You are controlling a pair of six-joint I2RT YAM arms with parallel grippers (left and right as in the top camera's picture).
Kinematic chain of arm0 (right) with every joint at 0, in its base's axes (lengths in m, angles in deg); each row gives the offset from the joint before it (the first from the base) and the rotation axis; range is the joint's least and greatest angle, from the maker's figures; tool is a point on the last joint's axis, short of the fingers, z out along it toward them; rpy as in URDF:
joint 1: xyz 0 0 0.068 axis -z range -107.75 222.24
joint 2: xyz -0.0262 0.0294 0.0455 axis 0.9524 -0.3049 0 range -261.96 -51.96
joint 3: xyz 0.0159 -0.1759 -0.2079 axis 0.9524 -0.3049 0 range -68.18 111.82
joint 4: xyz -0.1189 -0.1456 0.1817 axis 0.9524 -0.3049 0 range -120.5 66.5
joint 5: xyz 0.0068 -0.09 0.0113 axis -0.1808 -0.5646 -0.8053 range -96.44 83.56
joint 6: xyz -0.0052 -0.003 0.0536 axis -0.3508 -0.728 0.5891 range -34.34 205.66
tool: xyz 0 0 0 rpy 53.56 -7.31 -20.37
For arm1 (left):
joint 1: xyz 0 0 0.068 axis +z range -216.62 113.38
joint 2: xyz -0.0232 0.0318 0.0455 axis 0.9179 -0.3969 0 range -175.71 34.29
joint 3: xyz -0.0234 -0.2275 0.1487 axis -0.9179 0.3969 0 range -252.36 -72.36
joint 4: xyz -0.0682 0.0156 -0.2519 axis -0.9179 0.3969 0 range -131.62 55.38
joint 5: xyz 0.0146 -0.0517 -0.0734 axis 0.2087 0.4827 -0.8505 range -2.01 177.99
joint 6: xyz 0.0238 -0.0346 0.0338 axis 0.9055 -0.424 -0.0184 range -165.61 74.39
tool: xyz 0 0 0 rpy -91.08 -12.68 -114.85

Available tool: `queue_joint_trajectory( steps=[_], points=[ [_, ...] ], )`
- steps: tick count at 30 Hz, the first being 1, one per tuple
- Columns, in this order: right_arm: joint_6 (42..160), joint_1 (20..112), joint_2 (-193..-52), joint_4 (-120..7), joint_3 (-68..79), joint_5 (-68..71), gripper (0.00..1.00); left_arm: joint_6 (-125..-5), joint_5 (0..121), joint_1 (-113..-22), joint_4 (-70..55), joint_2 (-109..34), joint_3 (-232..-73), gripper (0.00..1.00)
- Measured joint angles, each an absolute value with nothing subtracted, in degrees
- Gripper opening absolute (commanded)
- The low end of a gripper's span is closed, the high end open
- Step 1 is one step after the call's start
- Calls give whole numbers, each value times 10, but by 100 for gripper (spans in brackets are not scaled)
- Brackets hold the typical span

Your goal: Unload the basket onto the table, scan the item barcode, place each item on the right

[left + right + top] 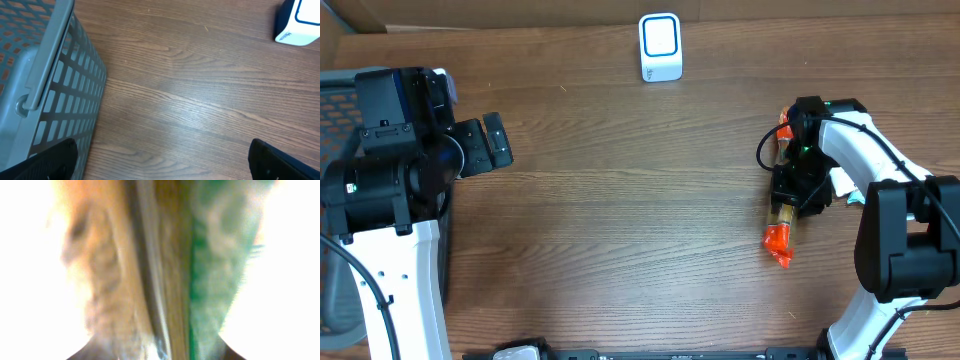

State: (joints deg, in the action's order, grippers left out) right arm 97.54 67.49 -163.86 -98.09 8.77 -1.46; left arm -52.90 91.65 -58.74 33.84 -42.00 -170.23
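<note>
The item [780,240], a long clear packet with orange ends, lies on the wooden table at the right. My right gripper [798,185] is down over its middle, covering it there. In the right wrist view the item [165,255] is a blurred orange, brown and green mass that fills the space between the jaws of the right gripper [157,352]; whether they press on it does not show. No barcode can be made out. The white and blue scanner [660,47] stands upright at the table's far edge. My left gripper [485,143] hovers open and empty at the left.
A grey slatted basket [45,75] stands at the table's left edge, just left of the left gripper [162,162]. The scanner [300,22] shows at the top right of the left wrist view. Bare wood lies between the two arms.
</note>
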Motion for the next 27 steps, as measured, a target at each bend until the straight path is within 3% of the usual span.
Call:
queue_joint_trajectory(
  steps=[2,5,13,21,22,23,27],
  points=[
    [979,675,-1639,-987,99,-15,84,-529,917,-587,338,-420,-1702,100],
    [987,675,-1634,-1003,134,-16,90,-529,917,-587,338,-420,-1702,100],
    [990,672,-1553,-1055,259,-16,89,-529,916,-587,338,-420,-1702,100],
    [980,651,-1397,-1061,296,-14,85,-529,917,-587,338,-420,-1702,100],
    [979,651,-1368,-1065,297,-14,86,-529,917,-587,338,-420,-1702,100],
    [979,651,-1343,-1070,297,-14,100,-529,917,-587,338,-420,-1702,100],
    [976,651,-1240,-1101,301,-14,100,-529,917,-587,338,-420,-1702,100]
  ],
)
